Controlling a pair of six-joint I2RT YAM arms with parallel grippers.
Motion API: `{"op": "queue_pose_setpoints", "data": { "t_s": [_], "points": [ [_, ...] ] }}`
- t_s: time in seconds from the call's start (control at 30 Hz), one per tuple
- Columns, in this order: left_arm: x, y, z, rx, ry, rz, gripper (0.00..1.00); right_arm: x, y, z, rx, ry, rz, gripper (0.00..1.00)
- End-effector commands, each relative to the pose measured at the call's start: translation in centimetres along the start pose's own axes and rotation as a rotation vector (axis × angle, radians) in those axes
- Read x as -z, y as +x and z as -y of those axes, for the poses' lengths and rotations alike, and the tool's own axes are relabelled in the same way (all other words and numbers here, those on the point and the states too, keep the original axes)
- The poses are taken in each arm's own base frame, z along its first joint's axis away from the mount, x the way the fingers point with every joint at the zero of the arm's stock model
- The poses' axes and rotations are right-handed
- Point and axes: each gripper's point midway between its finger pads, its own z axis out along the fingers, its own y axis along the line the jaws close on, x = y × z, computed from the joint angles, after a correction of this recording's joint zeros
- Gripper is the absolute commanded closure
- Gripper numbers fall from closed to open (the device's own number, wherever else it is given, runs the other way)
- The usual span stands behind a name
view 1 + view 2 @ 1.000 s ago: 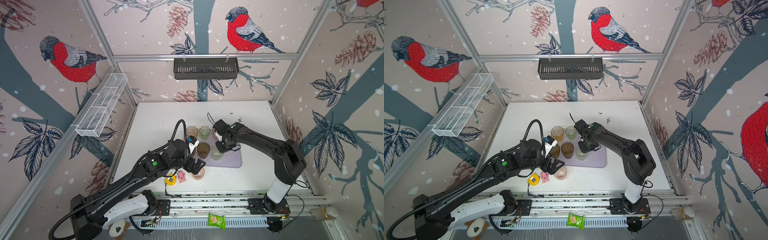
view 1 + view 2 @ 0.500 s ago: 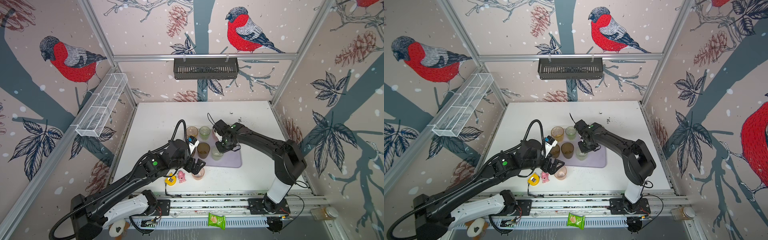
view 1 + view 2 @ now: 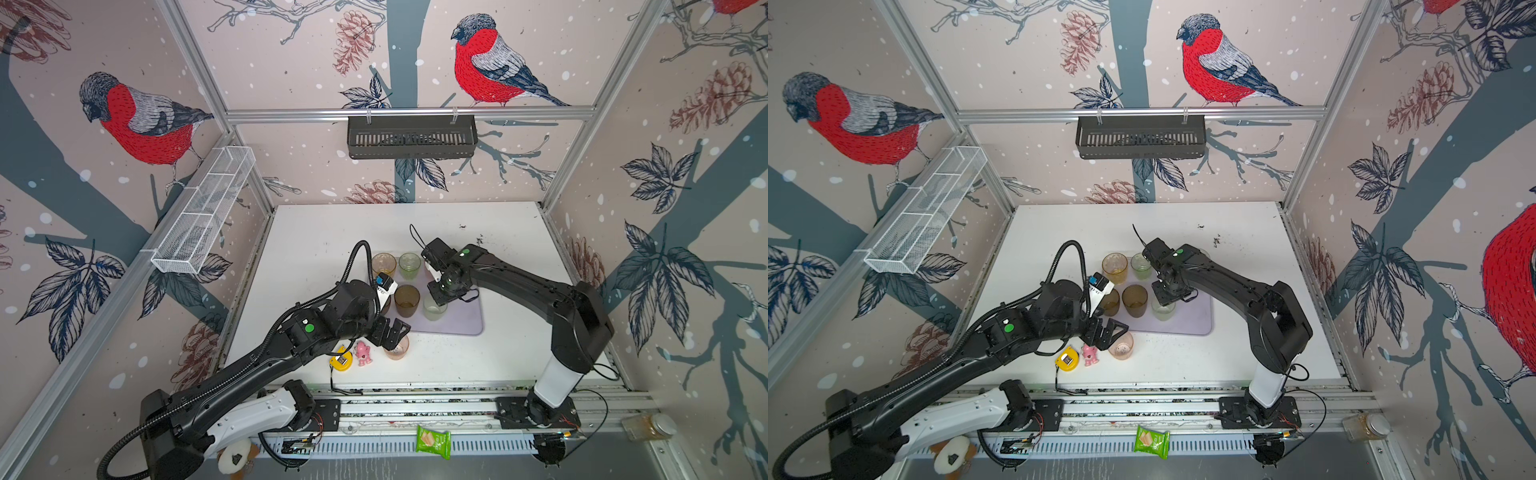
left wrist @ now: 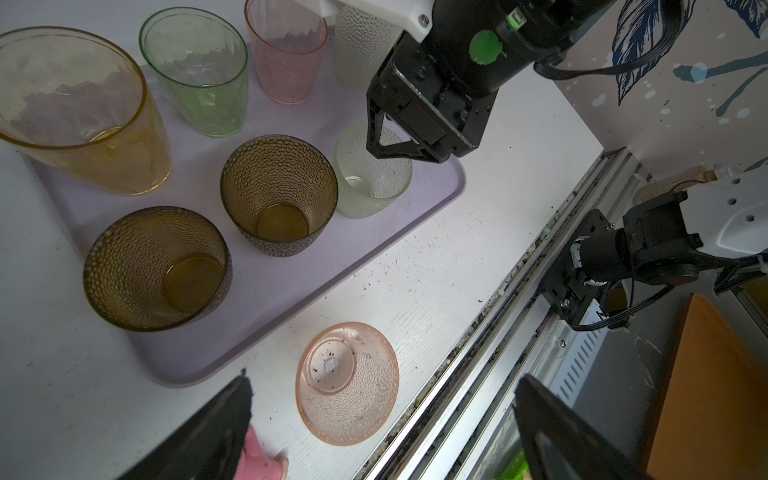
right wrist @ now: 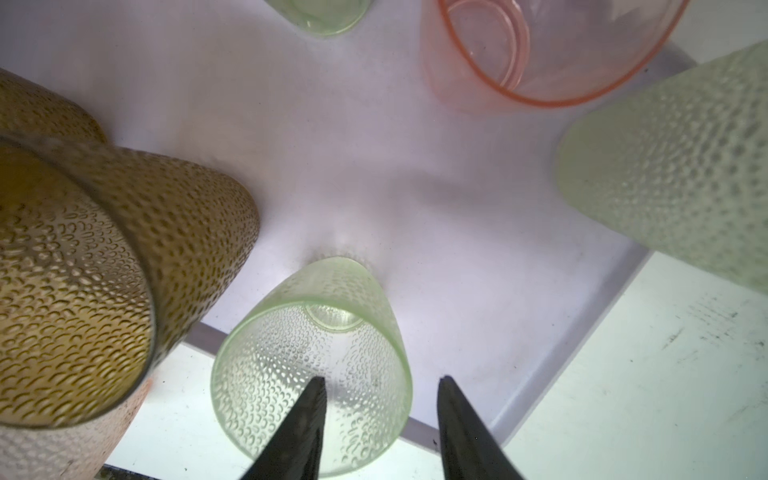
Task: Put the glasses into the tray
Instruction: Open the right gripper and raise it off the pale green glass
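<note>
Parted since a second ago, the right gripper (image 3: 439, 296) hangs over the pale green dimpled plastic tumbler (image 3: 434, 311) on the flat lavender rectangular tray (image 3: 463, 322) in both top views. In the left wrist view, the left gripper (image 4: 384, 378) gapes wide above a pink dimpled tumbler (image 4: 347, 384) on the white table (image 4: 436, 270), just beside the tray. In the right wrist view, black fingers (image 5: 305, 419) straddle the green rim without pinching it.

I find free room only at the tray's (image 3: 467, 322) near right corner, past the pale green glass (image 3: 433, 314); elsewhere on it glasses (image 3: 406, 301) stand close together. The table's (image 3: 511, 249) far and right edges lie open. Along its front edge a pink glass (image 3: 398, 353), toy figure (image 3: 364, 353) and yellow tape measure (image 3: 341, 360) crowd together.
</note>
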Motion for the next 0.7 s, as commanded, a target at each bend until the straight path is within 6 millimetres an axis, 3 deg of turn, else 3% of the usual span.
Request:
{"op": "queue_pose_setpoints", "data": {
  "t_s": [0.0,0.43,0.67],
  "points": [
    [0.2,-0.2,0.3,0.013,0.016,0.014,0.02,1.0,0.1,0.0,-0.013,0.021,0.007,0.54],
    [1.3,0.4,0.2,0.056,0.023,0.046,0.02,4.3,0.7,-3.0,-0.010,-0.054,0.080,0.53],
    [2.1,0.9,0.2,0.086,0.036,0.067,0.02,5.7,1.9,-4.4,-0.012,-0.084,0.111,0.48]
  ]
}}
